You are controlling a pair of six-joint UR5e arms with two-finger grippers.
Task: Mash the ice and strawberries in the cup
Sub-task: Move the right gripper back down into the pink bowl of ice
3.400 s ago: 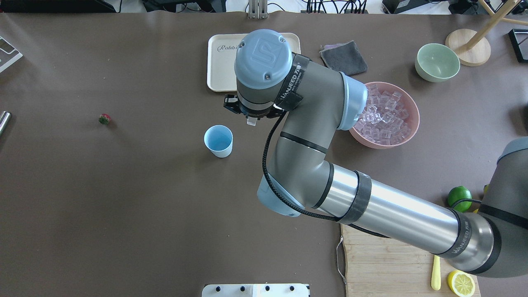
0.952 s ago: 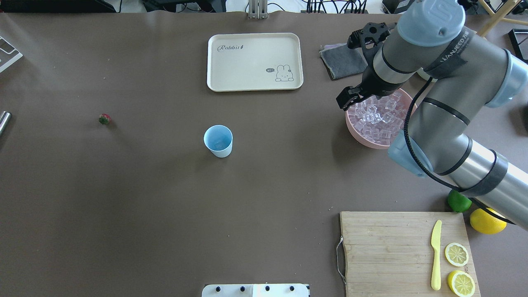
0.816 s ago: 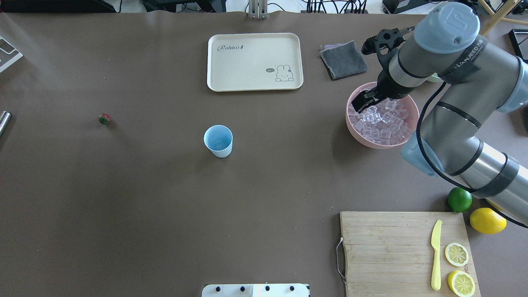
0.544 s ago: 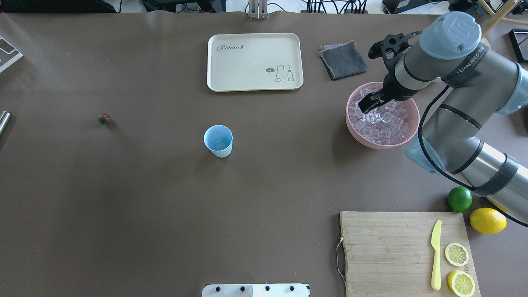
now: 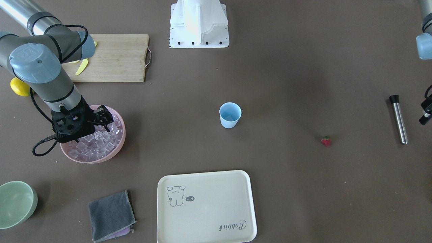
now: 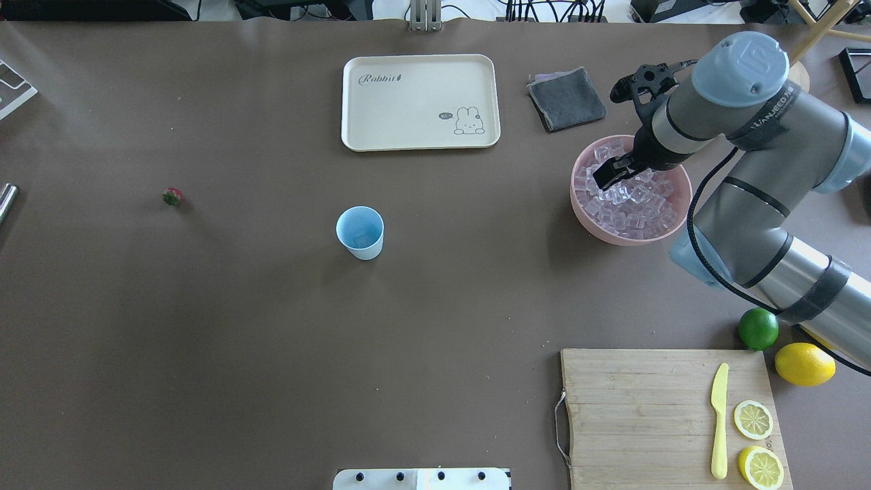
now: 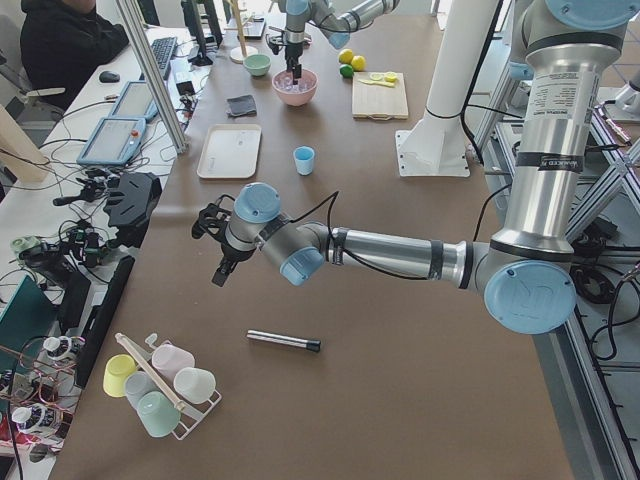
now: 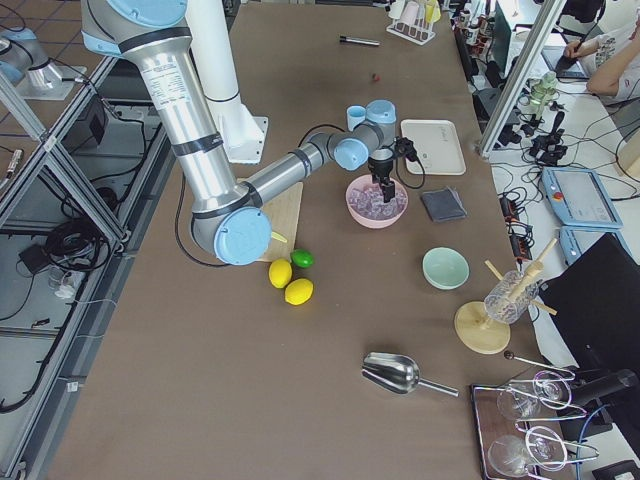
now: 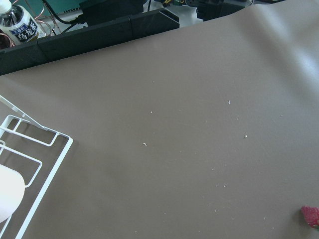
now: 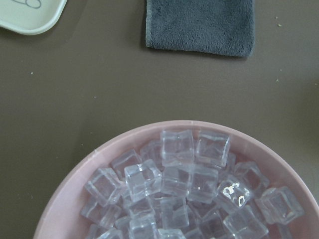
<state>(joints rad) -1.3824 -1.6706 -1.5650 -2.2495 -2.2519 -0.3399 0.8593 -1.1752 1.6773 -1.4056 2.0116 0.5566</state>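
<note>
Change noted in the overhead view: right gripper [image 6: 607, 175] gone from beside the cup [image 6: 360, 233] at frame centre, where a pale cube sits at its tips 3.4 s ago; now low over the pink bowl [image 6: 593, 228] at right. Since then, down and inward from the bowl's left rim to a spot over the ice [image 6: 633, 204], now almost still. Cannot tell whether the tips touch the cubes. Jaws parted and empty as read from the front-facing view (one finger hidden behind the wrist, so a judgement only). Faint pale shape in the cup bottom, probably the cube already delivered.

Reads as a return trip for more ice: loading stage, mashing not begun. Strawberry [image 6: 173, 197] lying alone at left of the overhead view, well apart from the cup, not yet collected. Metal rod with a black cap [image 5: 398, 118] at far right of the front-facing view, likely the mashing tool. Left gripper [image 7: 220, 272] hanging near that rod; cannot tell whether released or clenched.

Risk: smooth, loosely heaped cubes, liable to slip from a two-finger pinch.
</note>
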